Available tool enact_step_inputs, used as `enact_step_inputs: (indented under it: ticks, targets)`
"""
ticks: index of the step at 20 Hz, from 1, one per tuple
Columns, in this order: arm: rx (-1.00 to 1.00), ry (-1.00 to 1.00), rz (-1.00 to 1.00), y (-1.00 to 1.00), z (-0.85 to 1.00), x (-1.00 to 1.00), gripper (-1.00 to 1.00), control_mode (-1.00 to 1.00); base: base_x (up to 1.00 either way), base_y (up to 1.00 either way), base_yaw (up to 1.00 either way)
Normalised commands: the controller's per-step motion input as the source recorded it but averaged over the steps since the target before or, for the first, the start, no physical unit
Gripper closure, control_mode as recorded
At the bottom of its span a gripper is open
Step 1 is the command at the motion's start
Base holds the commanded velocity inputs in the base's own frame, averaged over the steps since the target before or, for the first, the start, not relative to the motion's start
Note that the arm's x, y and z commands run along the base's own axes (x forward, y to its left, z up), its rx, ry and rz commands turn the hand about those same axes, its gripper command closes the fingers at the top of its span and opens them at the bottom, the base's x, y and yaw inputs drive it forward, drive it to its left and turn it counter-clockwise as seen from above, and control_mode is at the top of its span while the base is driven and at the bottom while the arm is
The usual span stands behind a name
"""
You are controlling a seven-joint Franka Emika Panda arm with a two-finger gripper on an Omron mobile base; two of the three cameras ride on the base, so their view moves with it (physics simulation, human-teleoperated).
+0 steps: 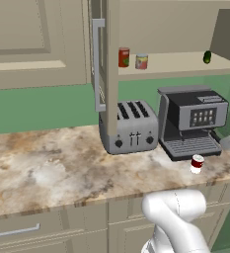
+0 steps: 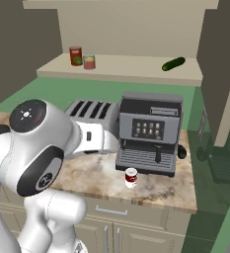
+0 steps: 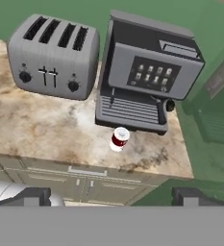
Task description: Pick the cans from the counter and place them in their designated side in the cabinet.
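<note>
One small can (image 3: 119,139), dark red on top and white below, stands upright on the tabletop (image 1: 62,168). It is near the front edge, close to the right end, just in front of the coffee machine (image 3: 144,77). You can also see this can in the left base view (image 1: 197,163) and in the right base view (image 2: 131,178).

The other small can (image 1: 141,61), with a silver top and yellow and red bands, stands on the shelf (image 2: 126,66) inside the open cabinet (image 1: 111,59). It is near the left end of the shelf, just beside a taller red can (image 1: 124,57). A small dark green thing (image 2: 173,63) lies far away from them, near the right end of the shelf.

A grey toaster (image 3: 53,55) sits on the tabletop just to the left of the coffee machine.

The tool (image 3: 111,196) hangs above the front edge of the tabletop, well apart from the red and white can. Its two tips stand wide apart with nothing between them.
</note>
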Motion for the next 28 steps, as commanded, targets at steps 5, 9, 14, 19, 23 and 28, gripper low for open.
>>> enact_step_inputs:
  ticks: [5, 9, 14, 19, 23, 28]
  targets:
    - [0.0, 0.0, -0.05, -0.06, -0.05, 0.0, -1.0, -1.0, 0.0, 0.0, 0.0]
    - [0.02, 0.0, -0.06, -0.05, -0.03, 0.0, -1.0, -1.0, 0.0, 0.0, 0.0]
    - [0.04, 0.0, -0.05, -0.05, -0.03, 0.0, -1.0, -1.0, 0.0, 0.0, 0.0]
    - [0.07, 0.01, -0.01, 0.0, 0.0, 0.0, -1.0, -1.0, 0.0, 0.0, 0.0]
    - [0.07, 0.01, 0.0, 0.0, 0.0, 0.0, -1.0, -1.0, 0.0, 0.0, 0.0]
    - [0.03, 0.01, 0.0, 0.0, 0.0, 0.0, -1.0, -1.0, 0.0, 0.0, 0.0]
